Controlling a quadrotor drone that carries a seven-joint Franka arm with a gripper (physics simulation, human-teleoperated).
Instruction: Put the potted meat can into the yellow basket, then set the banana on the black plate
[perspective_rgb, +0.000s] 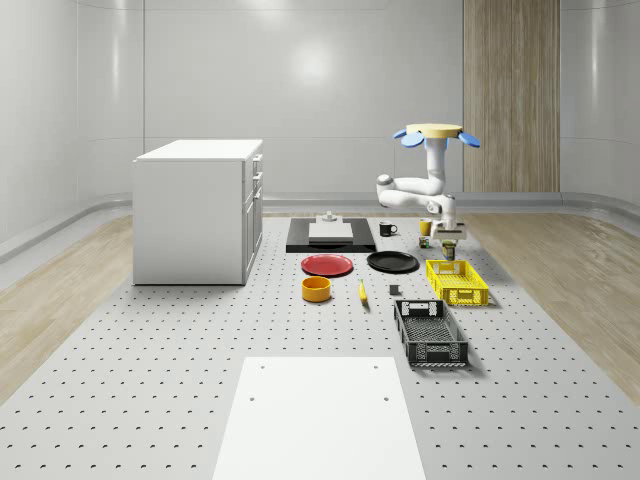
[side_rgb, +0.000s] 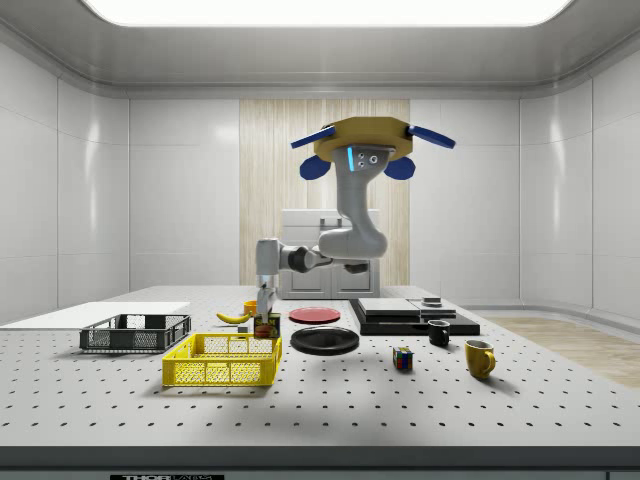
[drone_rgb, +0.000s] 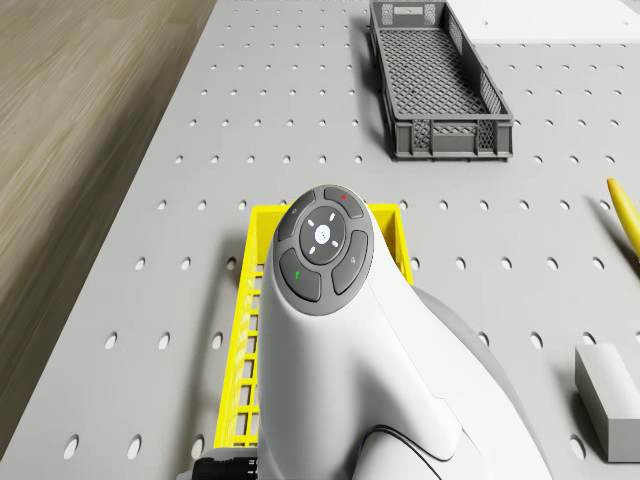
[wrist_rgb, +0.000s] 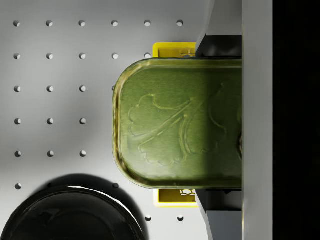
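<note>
The drone (perspective_rgb: 436, 133) hovers over the table's far right part, its arm bent down toward the table. My gripper (perspective_rgb: 451, 240) is shut on the potted meat can (perspective_rgb: 450, 250), whose green embossed top (wrist_rgb: 175, 122) sits between the fingers (wrist_rgb: 220, 42). The can (side_rgb: 265, 328) hangs about rim height at the far end of the yellow basket (perspective_rgb: 457, 281); whether it is over the inside I cannot tell. The banana (perspective_rgb: 362, 292) lies on the table near the black plate (perspective_rgb: 392, 262), which is bare. The plate's rim (wrist_rgb: 70, 210) lies close beside the can.
A dark mesh crate (perspective_rgb: 430, 333) lies nearer the front than the basket. A red plate (perspective_rgb: 327, 265) and an orange bowl (perspective_rgb: 316, 289) sit on the whole-scene view's left of the black plate. Two mugs (perspective_rgb: 425, 227) stand behind the gripper. A white cabinet (perspective_rgb: 198, 210) stands at the left.
</note>
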